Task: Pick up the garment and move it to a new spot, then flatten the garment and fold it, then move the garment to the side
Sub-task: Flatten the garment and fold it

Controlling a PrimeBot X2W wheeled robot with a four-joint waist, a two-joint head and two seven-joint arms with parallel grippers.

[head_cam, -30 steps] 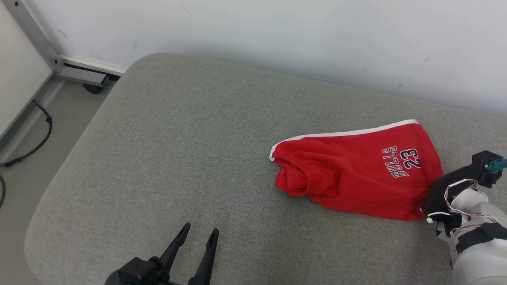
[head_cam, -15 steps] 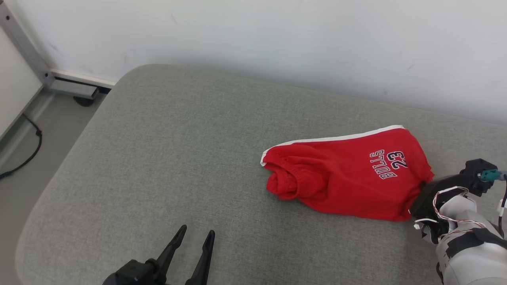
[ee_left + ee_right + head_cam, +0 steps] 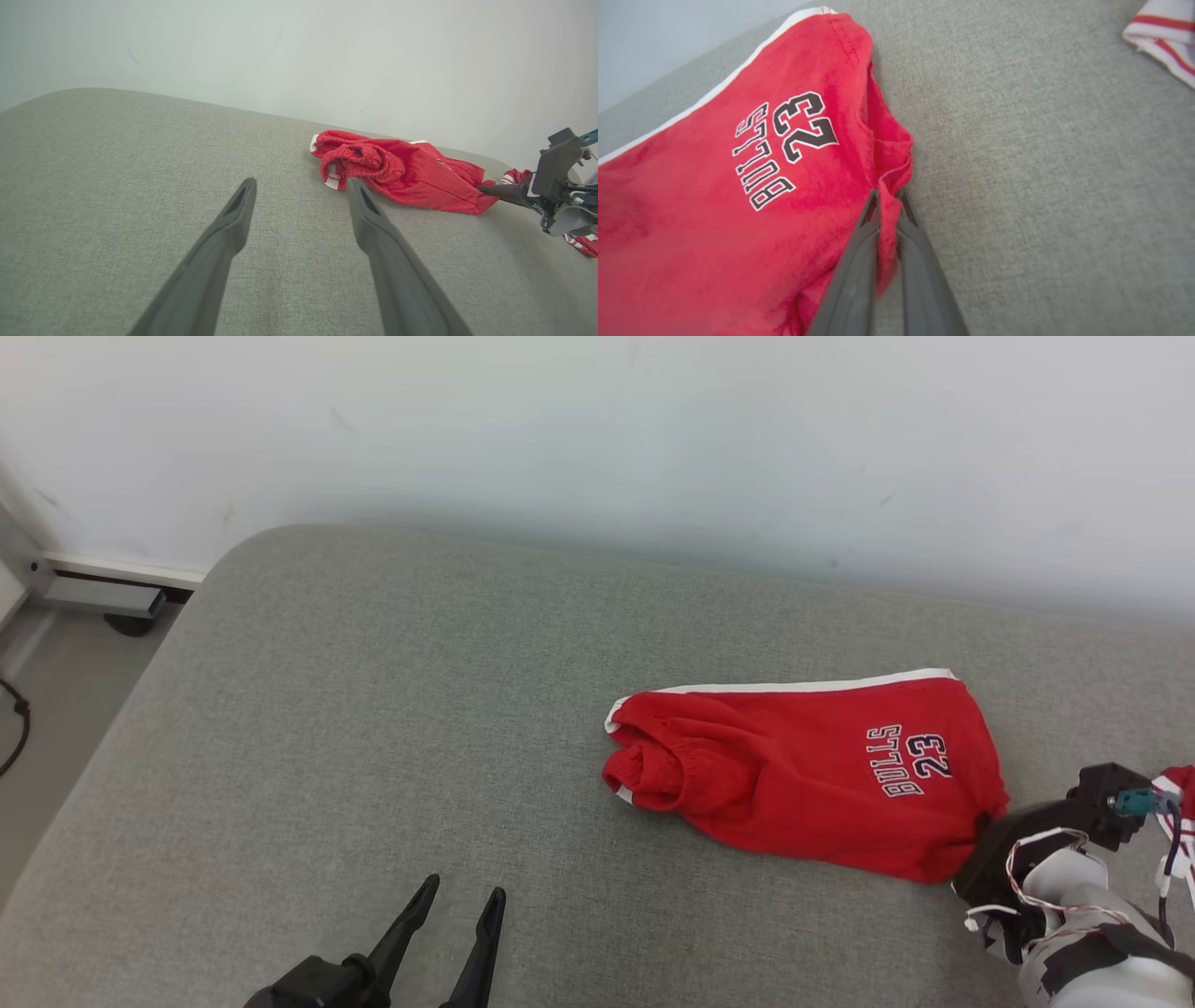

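**A:** Head view: red shorts (image 3: 812,784) lie at four o'clock on the grey cushion (image 3: 373,709). Their long axis runs three to nine, waistband toward nine. The right pincer (image 3: 978,823) clamps the hem corner.

**B:** Left wrist view?

**A:** The left pincer (image 3: 302,183) is spread and empty, with the shorts (image 3: 411,172) at three o'clock.

**B:** Right wrist view?

**A:** The right pincer (image 3: 887,198) pinches thin red cloth. It's likely light and limp and will sag, so I'd grip the waistband too.

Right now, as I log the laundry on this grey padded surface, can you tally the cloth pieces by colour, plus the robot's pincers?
Red shorts: 1
Red-and-white striped cloth: 1
Pincers: 2, the left pincer open, the right pincer shut on the shorts' edge
Total: 4
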